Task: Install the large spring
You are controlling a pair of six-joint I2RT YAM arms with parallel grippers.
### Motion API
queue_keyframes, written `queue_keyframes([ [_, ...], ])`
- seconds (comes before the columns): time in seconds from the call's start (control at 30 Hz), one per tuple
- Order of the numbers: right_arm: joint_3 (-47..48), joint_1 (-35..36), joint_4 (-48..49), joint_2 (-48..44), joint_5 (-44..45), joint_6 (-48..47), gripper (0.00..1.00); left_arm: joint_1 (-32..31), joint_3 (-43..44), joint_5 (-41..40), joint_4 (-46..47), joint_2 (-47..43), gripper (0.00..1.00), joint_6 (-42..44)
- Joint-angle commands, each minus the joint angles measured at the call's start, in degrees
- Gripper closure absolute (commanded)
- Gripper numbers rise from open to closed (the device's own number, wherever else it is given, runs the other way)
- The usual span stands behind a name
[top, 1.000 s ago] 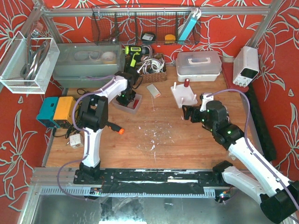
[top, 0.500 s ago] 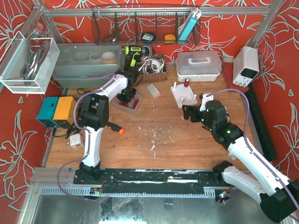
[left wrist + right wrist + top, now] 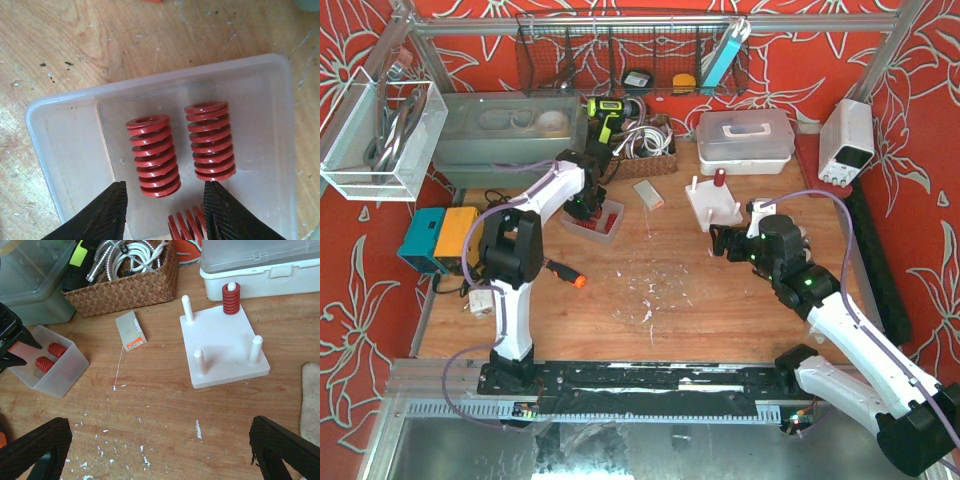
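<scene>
Over the tray, far left: the left gripper (image 3: 165, 186) is pictured with its jaws partly parted and nothing clamped, low above a clear plastic tray (image 3: 47, 135).
Task's thing: the large spring is judged to be among those in the tray, well apart from the peg plate (image 3: 227, 350).
Risk at the tray: the light tray could be dragged or tipped if a finger is caught on its wall; two springs lying side by side could be pinched together, or the wrong one taken.
Risk in the carry: round coils could be rolled out of a shallow pinch and dropped.
Risk at the plate: three pegs are seen bare and one already carries a fitted spring (image 3: 231, 299); the plate, apparently unclamped, could be shoved if a spring is lowered off-centre.
Right gripper (image 3: 160, 432): jaws are spread wide and nothing is held; the plate is not braced.
Wall bin (image 3: 350, 150): coiled cables are held.
Grey tub (image 3: 470, 160): what look like tape rolls are seen.
Tray contents: a left-hand spring (image 3: 152, 155), a right-hand spring (image 3: 209, 140) and a third spring (image 3: 187, 225), half seen between the fingers.
Wicker basket (image 3: 125, 295): hoses and cables are stowed.
White box (image 3: 260, 270): lid shut, contents hidden.
</scene>
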Motion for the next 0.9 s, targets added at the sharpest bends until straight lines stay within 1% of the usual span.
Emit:
queue_keyframes([
  [0.0, -0.51, 0.57, 0.60, -0.08, 0.99, -0.55, 0.03, 0.25, -1.43, 1.26, 0.80, 1.50, 0.54, -0.18],
  [0.2, -0.51, 0.55, 0.58, -0.15, 0.95, -0.55, 0.03, 0.25, -0.56, 1.33, 2.92, 5.30, 0.56, 1.84],
  [0.3, -0.57, 0.57, 0.61, -0.16, 0.91, -0.61, 0.03, 0.25, -1.45, 2.65, 3.24, 6.35, 0.57, 1.97],
  [0.47, -0.50, 0.55, 0.58, -0.03, 1.09, -0.64, 0.03, 0.41, -4.92, 3.35, 4.87, 5.80, 0.58, 0.85],
  [0.77, -0.63, 0.57, 0.60, 0.27, 1.60, -0.73, 0.03, 0.95, -5.70, 3.30, 5.54, 6.17, 0.62, 0.73],
  [0.87, -0.65, 0.57, 0.60, 0.27, 1.74, -0.65, 0.03, 1.02, -5.58, 3.02, 5.74, 5.89, 0.68, 0.92],
])
